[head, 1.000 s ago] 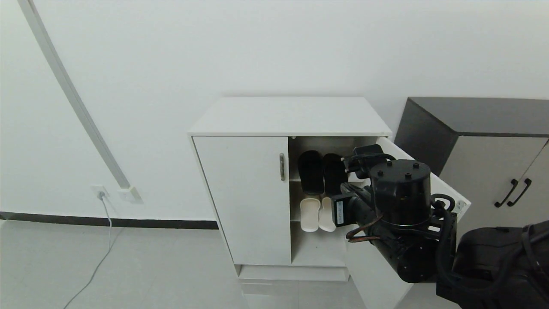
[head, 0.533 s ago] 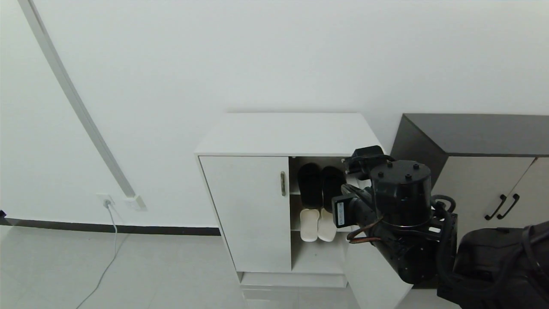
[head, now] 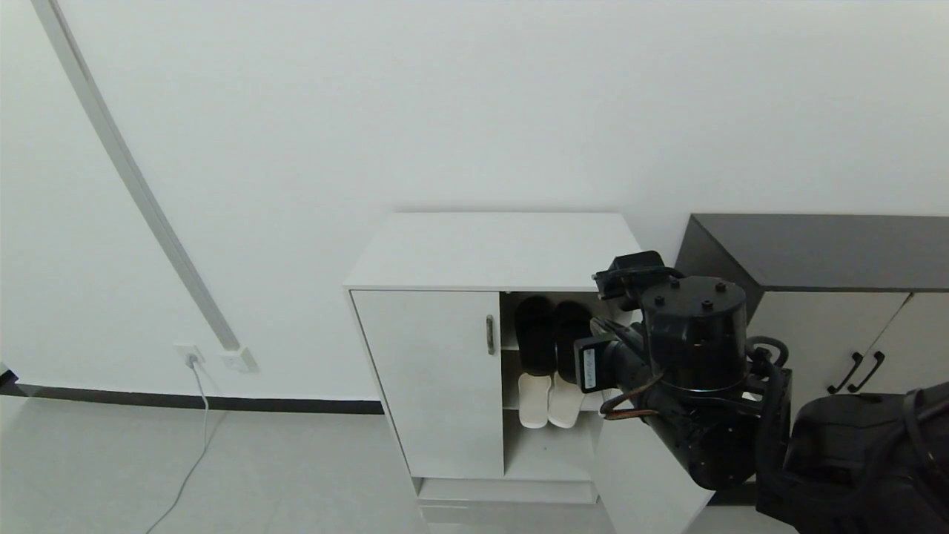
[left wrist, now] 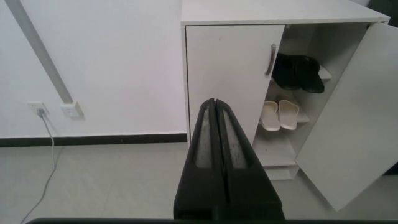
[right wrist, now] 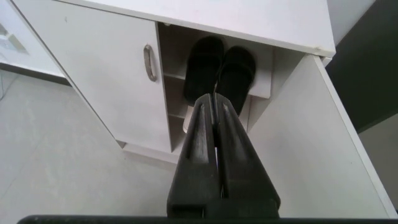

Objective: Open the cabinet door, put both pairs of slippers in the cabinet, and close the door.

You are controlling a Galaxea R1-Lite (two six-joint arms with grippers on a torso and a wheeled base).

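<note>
The white cabinet (head: 489, 252) stands against the wall, its left door closed and its right door (head: 645, 482) swung open. A black pair of slippers (head: 552, 334) lies on the upper shelf, and a white pair of slippers (head: 549, 389) on the shelf below. My right arm hangs in front of the open door. My right gripper (right wrist: 216, 98) is shut and empty, pointing at the black slippers (right wrist: 217, 65) from outside the cabinet. Farther back from the cabinet, my left gripper (left wrist: 214, 102) is shut and empty, with the black slippers (left wrist: 298, 67), white slippers (left wrist: 280, 115) and open door (left wrist: 354, 112) beyond it.
A dark grey cabinet (head: 815, 245) with black handles stands right beside the white one, behind the open door. A wall socket with a cable (head: 194, 360) and a slanted grey conduit (head: 133, 178) are on the wall at left. Bare floor lies left of the cabinet.
The head camera has drawn back, so the cabinet looks smaller and sits lower in the picture. Both pairs of slippers stay on their shelves.
</note>
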